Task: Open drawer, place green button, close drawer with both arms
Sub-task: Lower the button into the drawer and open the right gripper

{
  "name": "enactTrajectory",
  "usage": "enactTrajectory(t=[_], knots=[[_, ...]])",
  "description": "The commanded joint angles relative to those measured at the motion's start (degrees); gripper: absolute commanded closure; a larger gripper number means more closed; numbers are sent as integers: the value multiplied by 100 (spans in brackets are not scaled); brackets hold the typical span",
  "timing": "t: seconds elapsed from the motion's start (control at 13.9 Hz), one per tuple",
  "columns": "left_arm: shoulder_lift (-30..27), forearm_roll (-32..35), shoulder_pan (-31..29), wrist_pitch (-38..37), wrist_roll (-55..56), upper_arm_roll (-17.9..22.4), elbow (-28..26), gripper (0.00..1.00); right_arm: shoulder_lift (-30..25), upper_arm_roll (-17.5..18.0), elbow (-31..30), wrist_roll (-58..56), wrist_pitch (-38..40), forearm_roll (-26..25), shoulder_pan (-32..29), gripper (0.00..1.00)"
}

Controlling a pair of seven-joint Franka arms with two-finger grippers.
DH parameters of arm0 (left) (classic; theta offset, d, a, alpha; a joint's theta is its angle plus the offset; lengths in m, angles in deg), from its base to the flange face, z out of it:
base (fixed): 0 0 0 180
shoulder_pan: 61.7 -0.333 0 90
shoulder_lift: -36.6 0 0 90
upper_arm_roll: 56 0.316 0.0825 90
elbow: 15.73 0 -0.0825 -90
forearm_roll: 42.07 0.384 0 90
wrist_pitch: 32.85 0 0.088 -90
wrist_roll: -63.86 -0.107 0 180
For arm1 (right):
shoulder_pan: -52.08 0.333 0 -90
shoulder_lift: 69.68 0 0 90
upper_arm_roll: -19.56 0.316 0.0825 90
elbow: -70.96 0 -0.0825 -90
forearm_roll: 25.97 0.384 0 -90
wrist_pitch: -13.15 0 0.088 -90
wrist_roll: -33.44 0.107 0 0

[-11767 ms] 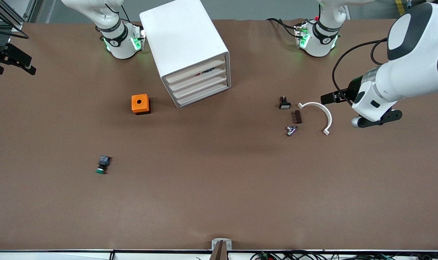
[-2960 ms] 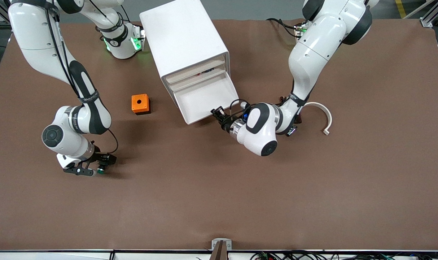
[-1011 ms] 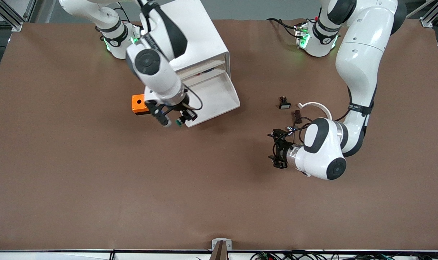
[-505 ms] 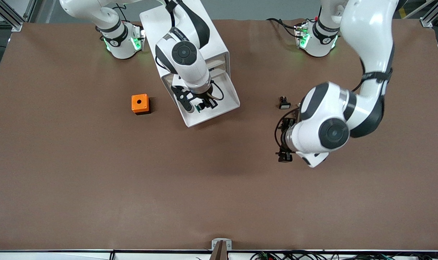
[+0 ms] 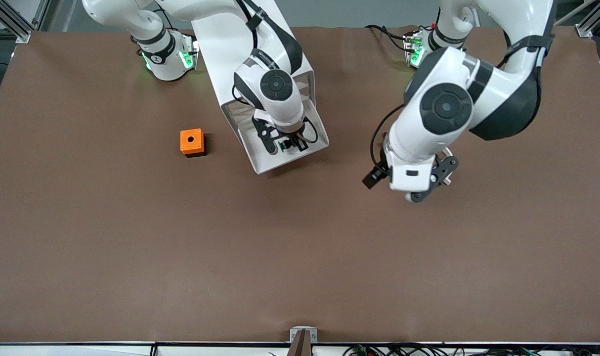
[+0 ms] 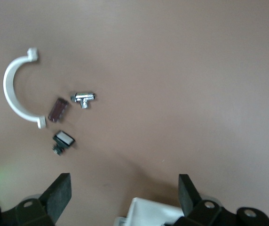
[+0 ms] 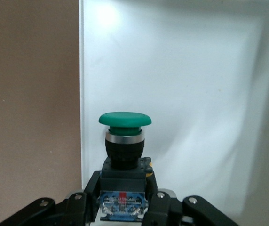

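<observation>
R gripper [image 5: 286, 146] clamps round green-capped button [image 7: 124, 136] over smooth white open drawer [image 5: 314, 129]; L gripper [image 6: 124, 197] spread wide, empty, above table [image 5: 132, 257].

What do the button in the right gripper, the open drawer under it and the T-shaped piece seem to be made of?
Button: green cap looks like smooth matte plastic above a shiny, probably metal, collar; body dark plastic. The right gripper is shut on it.
Drawer: white, evenly glossy, likely plastic.
T-shaped piece: bright mirror-like glints suggest chromed metal.
</observation>
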Motion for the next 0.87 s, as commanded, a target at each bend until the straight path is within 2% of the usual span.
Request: enactTrajectory(t=[0.0, 0.22, 0.29, 0.43, 0.58, 0.65, 0.72, 0.79], knots=[[-132, 206, -37, 222, -1124, -71, -505, 0, 161, -65, 210, 182, 55, -44, 133, 100], [-185, 215, -37, 1660, -2196, -176, -1708, 0, 249, -65, 192, 199, 72, -52, 169, 100], [-185, 215, -72, 1900, -2452, -220, -1920, 0, 276, -65, 192, 260, 72, -52, 177, 100], [-185, 198, -72, 1981, -2866, -238, -2168, 0, 285, -65, 192, 366, 81, -61, 221, 100], [-97, 49, -99, 2016, -3183, -317, -2186, 0, 320, -65, 192, 366, 90, -61, 248, 100], [-10, -161, -99, 2103, -3288, -317, -2195, 0, 337, -65, 201, 358, 107, -61, 248, 70], [34, -284, -81, 2191, -3368, -317, -2230, 0, 337, -65, 201, 366, 125, -61, 248, 1], [105, -294, -64, 2401, -3386, -334, -2334, 0, 337, -65, 201, 340, 125, -70, 248, 0]])
